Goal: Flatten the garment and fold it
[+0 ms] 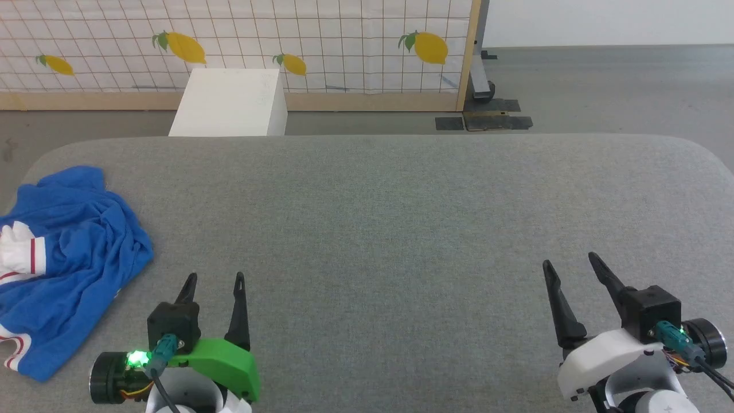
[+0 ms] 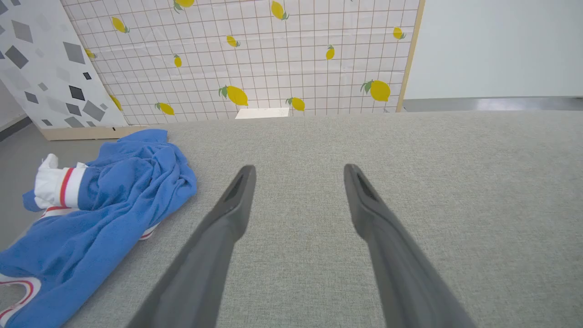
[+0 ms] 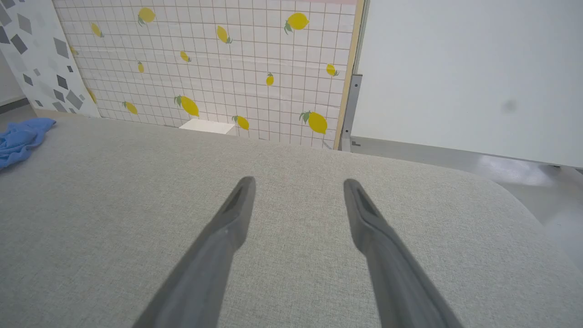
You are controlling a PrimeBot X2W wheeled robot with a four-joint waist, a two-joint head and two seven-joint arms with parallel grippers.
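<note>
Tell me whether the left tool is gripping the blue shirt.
No: the left tool stands open and apart from the garment, which lies crumpled off to its left.

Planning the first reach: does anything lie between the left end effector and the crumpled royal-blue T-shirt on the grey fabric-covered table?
Nothing visible does. The open left end effector is over the grey fabric-covered table, and the crumpled royal-blue T-shirt with white, red-striped sleeves lies to its left; only bare tabletop separates them.

The left tool and the right tool are raised above the table and well apart, jaws spread wide, pointing forward, holding nothing.
</note>
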